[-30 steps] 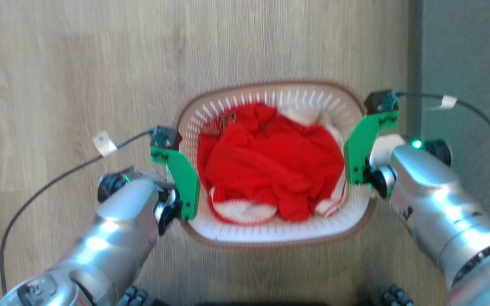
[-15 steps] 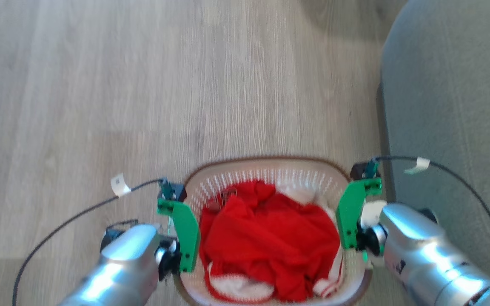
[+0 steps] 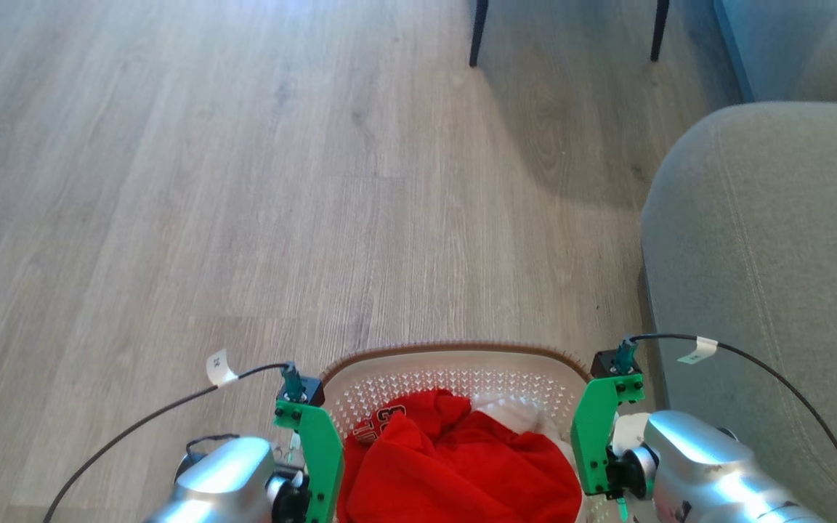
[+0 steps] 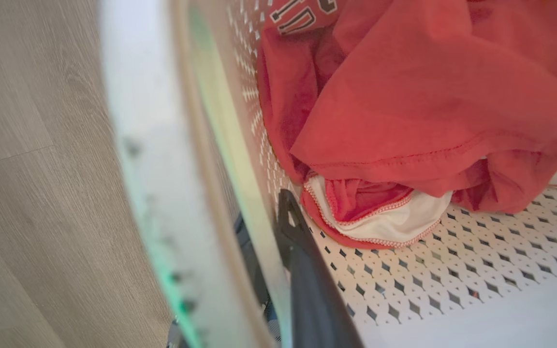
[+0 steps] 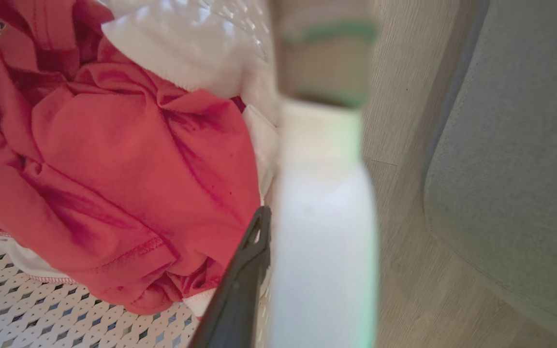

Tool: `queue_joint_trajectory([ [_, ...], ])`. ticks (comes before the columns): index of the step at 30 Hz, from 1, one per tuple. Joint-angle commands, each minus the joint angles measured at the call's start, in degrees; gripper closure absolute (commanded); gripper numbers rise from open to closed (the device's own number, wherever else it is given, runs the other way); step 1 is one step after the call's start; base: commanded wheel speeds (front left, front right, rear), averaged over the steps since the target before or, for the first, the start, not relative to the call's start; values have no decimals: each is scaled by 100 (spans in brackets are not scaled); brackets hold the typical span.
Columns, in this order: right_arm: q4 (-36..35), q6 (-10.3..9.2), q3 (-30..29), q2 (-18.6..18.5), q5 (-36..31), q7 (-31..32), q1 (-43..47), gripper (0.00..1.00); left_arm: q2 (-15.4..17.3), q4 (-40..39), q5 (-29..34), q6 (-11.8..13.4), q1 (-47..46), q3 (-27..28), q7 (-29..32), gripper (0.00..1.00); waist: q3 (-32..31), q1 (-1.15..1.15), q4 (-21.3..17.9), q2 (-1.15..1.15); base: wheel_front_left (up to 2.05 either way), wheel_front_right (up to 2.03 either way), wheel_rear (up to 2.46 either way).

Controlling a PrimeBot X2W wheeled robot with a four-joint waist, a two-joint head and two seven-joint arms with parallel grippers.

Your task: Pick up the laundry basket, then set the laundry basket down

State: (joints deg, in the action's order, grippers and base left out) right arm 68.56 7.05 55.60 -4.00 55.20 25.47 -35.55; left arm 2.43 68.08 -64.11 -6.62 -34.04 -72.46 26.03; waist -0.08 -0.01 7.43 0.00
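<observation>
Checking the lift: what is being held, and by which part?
The laundry basket, by both side walls: left gripper and right gripper, jaws astride the rim.

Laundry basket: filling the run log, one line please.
laundry basket: held both sides | left pincer: shut on wall | right pincer: shut on wall

L: my left gripper (image 4: 265,215) pinches one wall of the laundry basket (image 3: 455,350), a finger each side | R: my right gripper (image 5: 272,217) likewise, opposite wall

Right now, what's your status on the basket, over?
Left gripper and right gripper each clamped on a side of the basket. Basket upright, red clothes inside. Sofa close on the right, chair legs ahead.
</observation>
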Motion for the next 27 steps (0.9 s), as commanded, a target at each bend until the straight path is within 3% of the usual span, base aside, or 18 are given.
queue_joint_trajectory([
  [1,-202,44,163,113,-26,-46,-109,100,44,-142,68,-86,-344,-24,-3,100,-46,1,49,0,0,0,0],
  [27,-128,44,627,113,488,-146,-174,100,103,-155,34,-86,-272,-76,-12,100,-181,1,16,0,0,0,0],
])
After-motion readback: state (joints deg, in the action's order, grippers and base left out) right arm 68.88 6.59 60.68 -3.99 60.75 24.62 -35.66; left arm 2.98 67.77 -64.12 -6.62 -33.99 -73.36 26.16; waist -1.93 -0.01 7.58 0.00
